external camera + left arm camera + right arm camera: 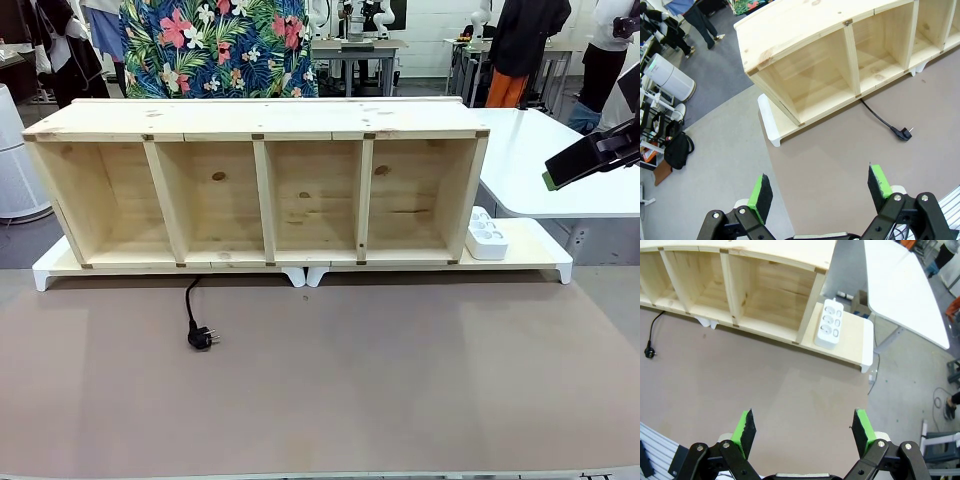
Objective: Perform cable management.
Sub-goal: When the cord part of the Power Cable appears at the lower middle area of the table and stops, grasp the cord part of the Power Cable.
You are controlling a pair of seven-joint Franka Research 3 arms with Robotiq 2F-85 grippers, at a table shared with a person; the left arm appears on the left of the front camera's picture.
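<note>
The left gripper (819, 184) hangs high off one end of the wooden shelf (805, 30), looking down at it on a slant. Its green pads (760, 192) stand wide apart with nothing between them. The right gripper (802, 422) hovers above the brown mat (400, 390) in front of the shelf's other end, its fingers likewise spread and empty.

The cable (190, 303) comes out from under the shelf's front edge, near the first divider from its left end. It runs a short way onto the mat and ends in its plug (200, 339), lying flat and well apart from both grippers. A broad stretch of mat lies open in front of the shelf.

A white power strip (487, 238) sits on the white riser (540, 262) just beside the shelf's right end. A person in a floral shirt (220, 45) stands behind the shelf.
</note>
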